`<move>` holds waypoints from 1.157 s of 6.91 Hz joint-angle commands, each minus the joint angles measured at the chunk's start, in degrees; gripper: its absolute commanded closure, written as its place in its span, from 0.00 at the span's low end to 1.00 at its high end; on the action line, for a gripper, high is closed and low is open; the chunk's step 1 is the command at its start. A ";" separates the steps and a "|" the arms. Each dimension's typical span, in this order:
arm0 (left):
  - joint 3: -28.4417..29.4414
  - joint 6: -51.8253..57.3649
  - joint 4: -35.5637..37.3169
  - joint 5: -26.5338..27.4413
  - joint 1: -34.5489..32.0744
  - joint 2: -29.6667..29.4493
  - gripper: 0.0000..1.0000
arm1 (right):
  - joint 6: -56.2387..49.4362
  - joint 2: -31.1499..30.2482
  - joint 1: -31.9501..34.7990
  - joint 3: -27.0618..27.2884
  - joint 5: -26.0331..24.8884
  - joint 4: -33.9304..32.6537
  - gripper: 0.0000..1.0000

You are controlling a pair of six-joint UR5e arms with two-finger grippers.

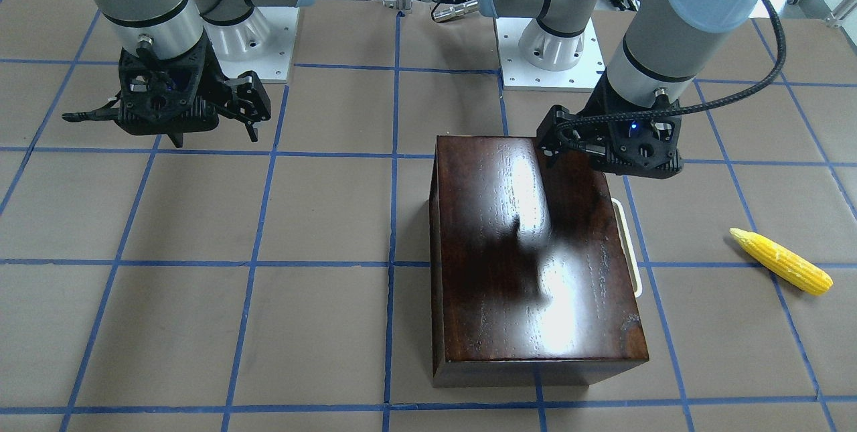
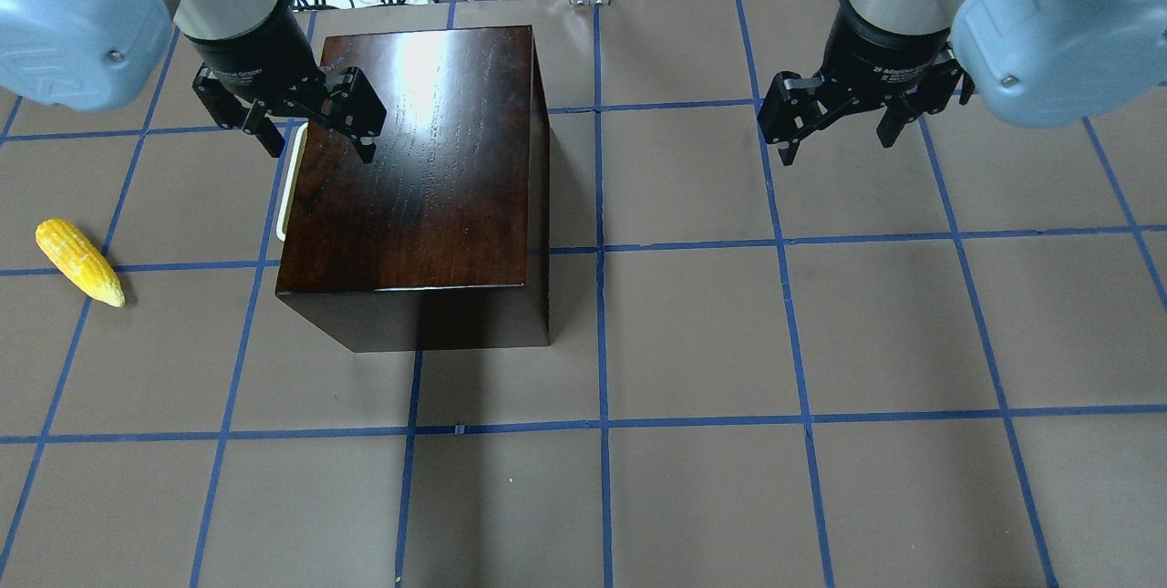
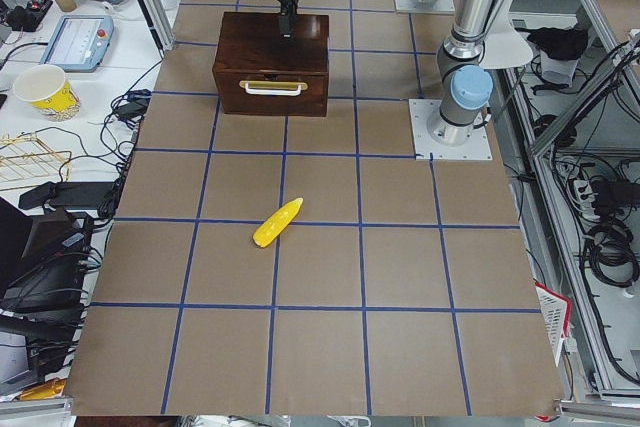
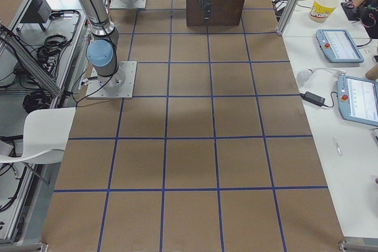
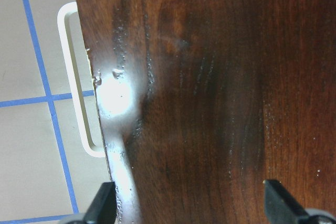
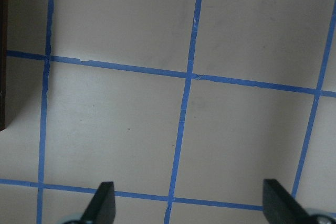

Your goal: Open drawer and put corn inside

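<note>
The dark-brown box [image 2: 419, 159] stands on the table with its drawer shut; only the white loop handle [image 2: 284, 191] shows on the box's left side, and it also shows in the left wrist view [image 5: 73, 77]. My left gripper [image 2: 319, 149] is open and empty, hovering above the box's top near the handle-side edge [image 5: 190, 205]. The yellow corn [image 2: 79, 262] lies on the table to the left of the box, apart from it [image 1: 781, 261]. My right gripper [image 2: 839, 146] is open and empty above bare table to the right of the box [image 6: 189, 205].
Blue tape lines grid the brown table. The two arm bases [image 1: 556, 50] [image 1: 254, 37] stand on white plates at the robot's edge. A side bench with a paper cup [image 3: 45, 90] and tablets runs beyond the table's far edge.
</note>
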 commanded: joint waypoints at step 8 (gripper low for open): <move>1.00 0.38 6.45 -5.92 13.33 -0.86 0.00 | 0.00 0.00 -0.12 0.00 0.00 0.00 0.00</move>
